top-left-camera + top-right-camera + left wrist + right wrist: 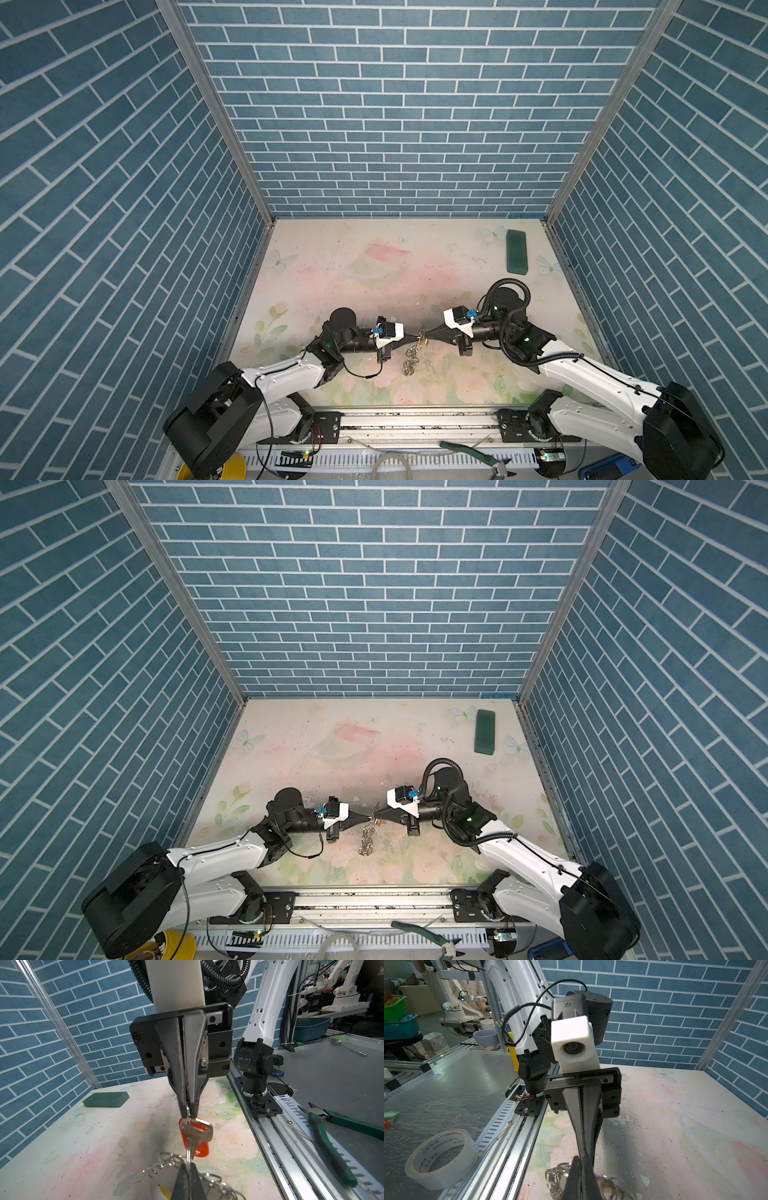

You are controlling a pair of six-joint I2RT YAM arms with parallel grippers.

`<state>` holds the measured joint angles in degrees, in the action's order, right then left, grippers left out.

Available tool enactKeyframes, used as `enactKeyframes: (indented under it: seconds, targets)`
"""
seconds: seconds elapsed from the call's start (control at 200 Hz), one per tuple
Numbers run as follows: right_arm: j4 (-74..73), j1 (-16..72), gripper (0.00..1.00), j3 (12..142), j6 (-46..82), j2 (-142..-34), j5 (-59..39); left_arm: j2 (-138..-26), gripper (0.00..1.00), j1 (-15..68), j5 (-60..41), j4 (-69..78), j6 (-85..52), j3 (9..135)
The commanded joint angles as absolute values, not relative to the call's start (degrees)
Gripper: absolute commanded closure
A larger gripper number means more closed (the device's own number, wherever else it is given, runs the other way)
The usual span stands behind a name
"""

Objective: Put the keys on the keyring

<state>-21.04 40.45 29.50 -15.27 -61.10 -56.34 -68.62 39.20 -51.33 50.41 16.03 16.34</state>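
At the front edge, past the rail where green-handled pliers (478, 453) lie, the keyring (411, 359) shows in both top views as a string of silver rings. It trails from the tools toward the front of the tabletop (332, 257); I cannot tell whether its low end rests on the surface.

Just beyond, the left tool (413, 336) and right tool (428, 332) meet tip to tip. Both are closed. In the left wrist view each pinches the same thin ring (188, 1157), one at either end of its loop. A silver key (196, 1134) with a red tag (201, 1151) behind it hangs at that ring. A yellow tag (164, 1190) lies among the rings by the left tool; whether it is attached I cannot tell.

Far back, near the right corner, a green block (516, 251) lies apart from everything.

The step in hand looks like working the key round the ring's coil. Whether it is fully on is unclear. The next move likely calls for one tool to hold the ring firm while the other regrips and slides the key along the wire without letting the ring twist.
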Motion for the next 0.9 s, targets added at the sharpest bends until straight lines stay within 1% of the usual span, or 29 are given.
enactKeyframes:
  seconds: [0.0,0.535,0.895]
  targets:
    - [-23.9,40.8,1.00,28.6,-16.3,-62.0,-57.8,-69.0,1.00,39.5,-53.1,52.9,15.2,16.3]
    - [-24.3,41.6,1.00,28.8,-16.5,-63.5,-59.7,-69.0,1.00,39.5,-53.1,52.9,14.6,16.5]
    - [-23.1,41.7,1.00,29.2,-17.7,-63.9,-59.2,-69.2,1.00,39.5,-53.2,52.7,14.4,16.6]
